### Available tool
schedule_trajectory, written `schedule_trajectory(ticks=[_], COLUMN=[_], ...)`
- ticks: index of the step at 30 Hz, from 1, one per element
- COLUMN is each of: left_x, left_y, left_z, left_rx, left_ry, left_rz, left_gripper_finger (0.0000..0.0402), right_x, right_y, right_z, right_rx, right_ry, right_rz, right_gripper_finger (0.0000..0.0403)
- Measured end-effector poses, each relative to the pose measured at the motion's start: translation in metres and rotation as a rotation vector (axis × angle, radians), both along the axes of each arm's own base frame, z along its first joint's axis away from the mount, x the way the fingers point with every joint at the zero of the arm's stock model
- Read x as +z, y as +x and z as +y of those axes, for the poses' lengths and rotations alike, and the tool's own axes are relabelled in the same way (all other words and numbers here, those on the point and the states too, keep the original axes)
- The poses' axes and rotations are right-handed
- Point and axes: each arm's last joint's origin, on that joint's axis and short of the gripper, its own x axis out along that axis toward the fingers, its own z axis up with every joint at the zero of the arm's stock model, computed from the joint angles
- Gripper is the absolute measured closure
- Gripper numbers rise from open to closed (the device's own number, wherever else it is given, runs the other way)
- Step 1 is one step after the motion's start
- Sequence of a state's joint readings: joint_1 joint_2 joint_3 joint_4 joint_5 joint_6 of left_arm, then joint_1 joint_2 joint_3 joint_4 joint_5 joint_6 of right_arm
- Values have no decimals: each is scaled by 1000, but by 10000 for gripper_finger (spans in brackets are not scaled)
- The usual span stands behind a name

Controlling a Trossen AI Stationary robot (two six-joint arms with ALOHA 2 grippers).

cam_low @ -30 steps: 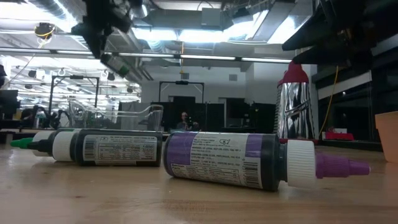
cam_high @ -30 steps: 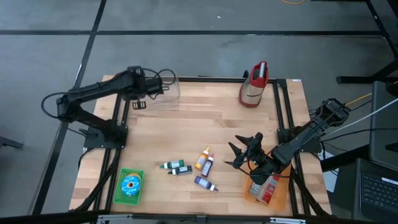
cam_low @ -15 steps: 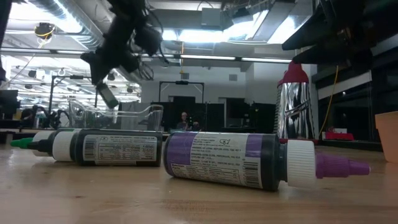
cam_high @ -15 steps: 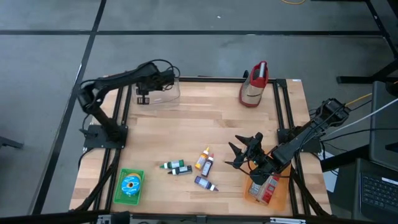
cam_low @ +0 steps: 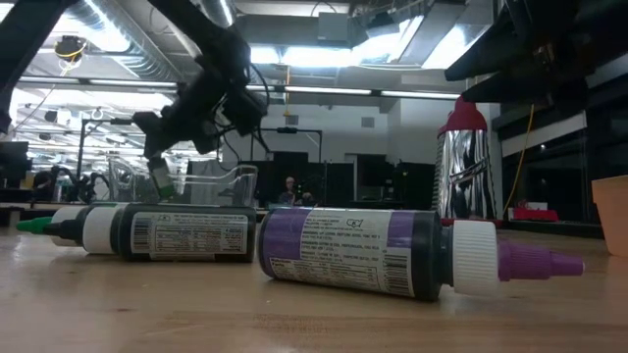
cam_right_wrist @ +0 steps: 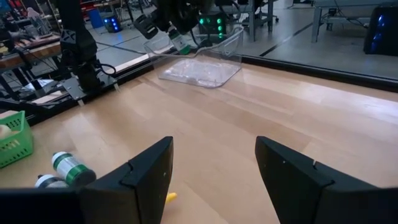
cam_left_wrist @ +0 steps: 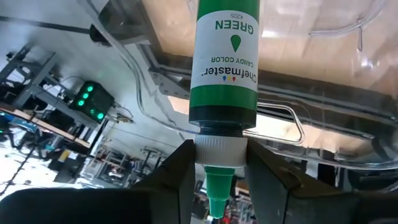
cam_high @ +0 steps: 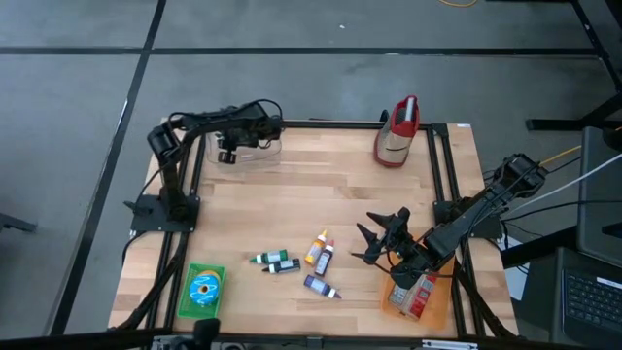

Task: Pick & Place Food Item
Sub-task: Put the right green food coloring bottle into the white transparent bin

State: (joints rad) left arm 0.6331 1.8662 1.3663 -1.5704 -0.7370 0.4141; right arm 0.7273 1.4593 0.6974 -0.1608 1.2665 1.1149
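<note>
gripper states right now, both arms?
Left gripper: shut on green candy color bottle, over the clear container.
Right gripper: open, empty.

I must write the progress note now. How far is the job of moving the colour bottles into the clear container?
Done: no bottle is visibly inside the clear plastic container yet. In hand: the left gripper grips a green candy colour bottle by its white cap, above that container. Left: releasing it, then the small bottles lying on the wooden table. The right gripper waits open near them.
</note>
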Motion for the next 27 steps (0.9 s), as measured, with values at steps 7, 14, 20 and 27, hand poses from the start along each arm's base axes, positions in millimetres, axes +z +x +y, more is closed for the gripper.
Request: schedule_trajectory(ticks=[7, 14, 20, 27], left_x=[-10, -15, -16, -16], left_y=[3, 4, 6, 11], left_z=[2, 3, 2, -3], left_rx=[-20, -27, -37, -93], left_ry=[-42, -65, -65, -61], left_rz=[38, 57, 63, 88], left_gripper_finger=[292, 292, 285, 254], right_x=[0, 0, 0, 0], right_y=[0, 0, 0, 0], right_z=[0, 0, 0, 0], right_rx=[0, 1, 1, 2], right_ry=[0, 3, 4, 5], right_rz=[1, -2, -2, -2], right_gripper_finger=[173, 173, 173, 173])
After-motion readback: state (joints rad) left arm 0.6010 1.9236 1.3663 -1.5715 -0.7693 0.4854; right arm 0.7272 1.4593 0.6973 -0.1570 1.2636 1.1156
